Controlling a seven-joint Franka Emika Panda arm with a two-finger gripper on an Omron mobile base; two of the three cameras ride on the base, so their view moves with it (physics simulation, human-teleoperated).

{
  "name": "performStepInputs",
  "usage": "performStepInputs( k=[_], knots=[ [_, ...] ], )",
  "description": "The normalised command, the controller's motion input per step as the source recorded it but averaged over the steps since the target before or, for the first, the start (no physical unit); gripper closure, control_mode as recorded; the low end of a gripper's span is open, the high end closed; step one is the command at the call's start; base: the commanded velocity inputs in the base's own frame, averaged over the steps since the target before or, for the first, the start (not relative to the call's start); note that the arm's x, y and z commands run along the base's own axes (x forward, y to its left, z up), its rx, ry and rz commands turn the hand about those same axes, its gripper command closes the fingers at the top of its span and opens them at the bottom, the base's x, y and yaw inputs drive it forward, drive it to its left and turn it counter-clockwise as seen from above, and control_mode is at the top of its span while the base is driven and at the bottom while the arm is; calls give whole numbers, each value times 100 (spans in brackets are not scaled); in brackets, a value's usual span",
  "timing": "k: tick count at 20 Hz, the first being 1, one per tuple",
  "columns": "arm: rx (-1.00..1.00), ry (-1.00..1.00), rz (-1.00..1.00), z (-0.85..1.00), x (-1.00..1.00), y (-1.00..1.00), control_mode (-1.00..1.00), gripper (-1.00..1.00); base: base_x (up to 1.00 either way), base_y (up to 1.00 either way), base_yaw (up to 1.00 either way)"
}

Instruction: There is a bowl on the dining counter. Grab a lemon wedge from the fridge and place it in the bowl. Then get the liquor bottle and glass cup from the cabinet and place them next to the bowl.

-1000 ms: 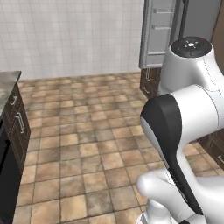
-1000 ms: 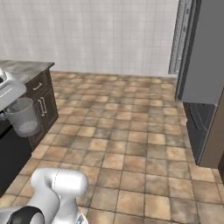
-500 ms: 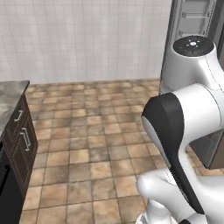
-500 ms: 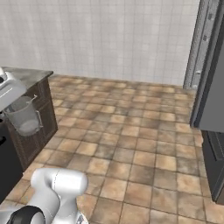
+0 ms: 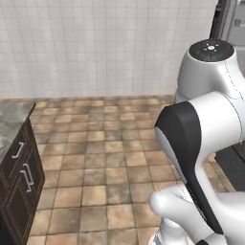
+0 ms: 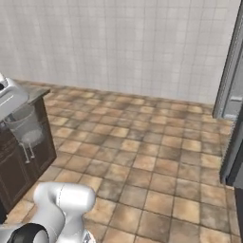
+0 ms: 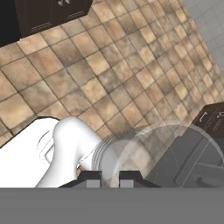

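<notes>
1. Your tool [image 7: 110, 177] has its two dark tips drawn close together, with only a thin gap between them. It pinches the wall of the glass cup [image 7: 175, 157].
2. In the hand view, the cup spreads out ahead of the tips as a see-through grey ring, and you see the floor [image 7: 109, 65] through it.
3. From the right base view, the cup [image 6: 23, 127] hangs off the floor, in front of the brown drawers [image 6: 14, 166].
4. The marbled table [image 5: 9, 124] sits on top of those drawers [image 5: 21, 191].
5. The fridge [image 6: 231, 80] stands well away from the tool, across the brown tiled floor. Its grey edge [image 5: 235, 21] also shows past the arm's shoulder.
6. A white tiled wall [image 6: 123, 42] closes off the far side.
</notes>
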Motion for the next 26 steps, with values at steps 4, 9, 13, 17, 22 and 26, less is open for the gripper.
performStepInputs(
  k=[4,9,13,17,22,26],
  knots=[
    [0,0,0,0,0,0,100,100,100,0,17],
    [0,0,0,0,0,0,100,100,100,0,17],
    [0,0,0,0,0,0,100,100,100,0,17],
    [0,0,0,0,0,0,100,100,100,0,18],
    [0,0,0,0,0,0,100,100,100,0,19],
    [0,0,0,0,0,0,100,100,100,0,28]
  ],
)
